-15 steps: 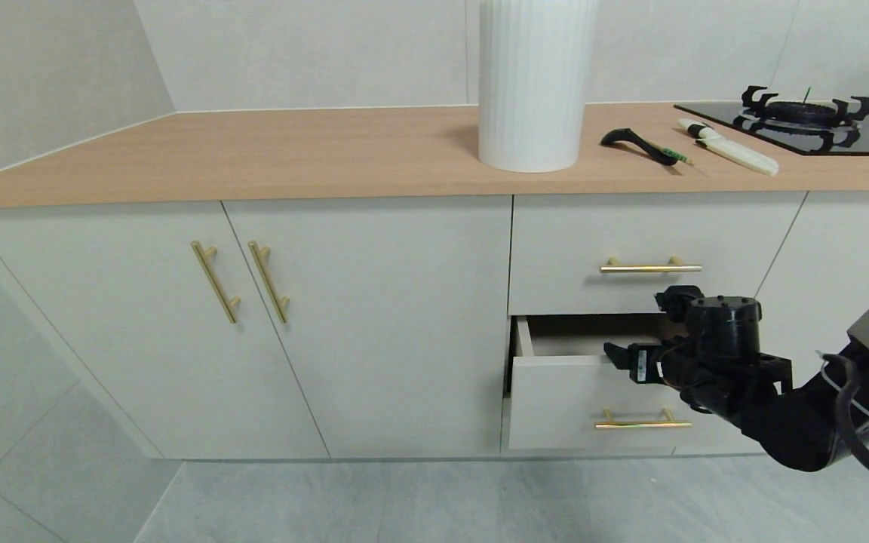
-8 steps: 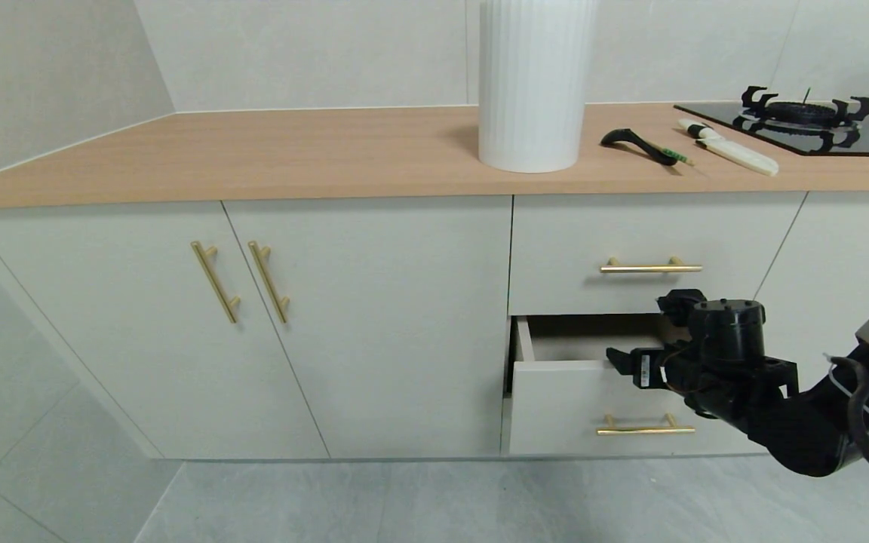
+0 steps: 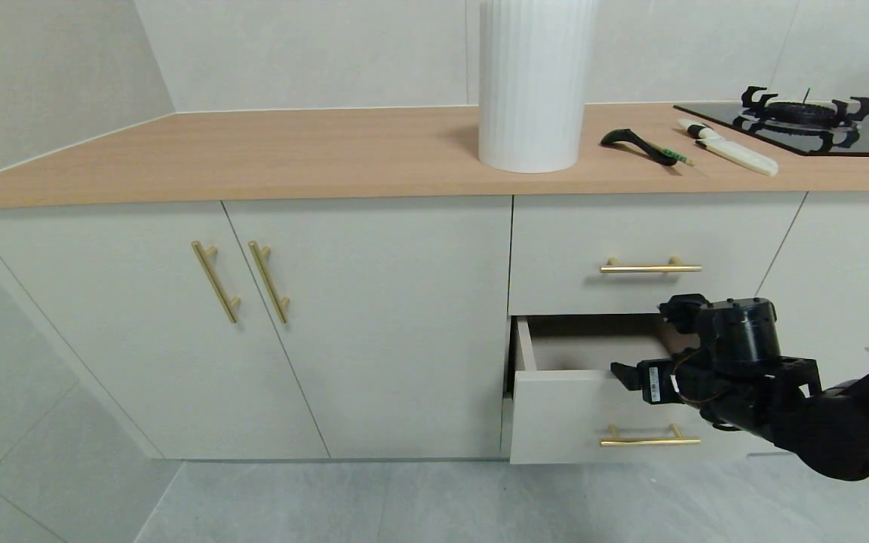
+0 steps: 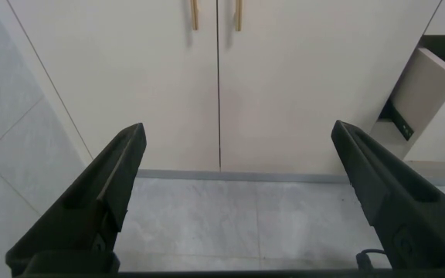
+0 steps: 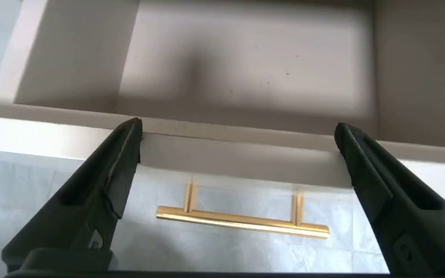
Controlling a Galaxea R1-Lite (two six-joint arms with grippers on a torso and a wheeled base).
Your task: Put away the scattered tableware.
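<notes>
The lower drawer (image 3: 563,415) under the counter stands partly pulled out; its inside (image 5: 246,69) looks bare. My right gripper (image 3: 647,338) is open and hangs over the drawer's front edge (image 5: 238,154), above the gold handle (image 5: 242,220). On the wooden counter lie a black-handled utensil (image 3: 638,145), a thin green-tipped piece (image 3: 676,156) and a white knife-like tool (image 3: 729,148). My left gripper (image 4: 238,133) is open with nothing in it, low down, facing the cabinet doors (image 4: 219,85) and the floor.
A tall white ribbed cylinder (image 3: 531,83) stands on the counter left of the utensils. A black gas hob (image 3: 812,117) sits at the far right. The upper drawer (image 3: 649,267) is closed. Grey tiled floor (image 3: 329,505) lies in front of the cabinets.
The lower drawer has slid farther out toward me. My right gripper has moved back and slightly down with its front edge.
</notes>
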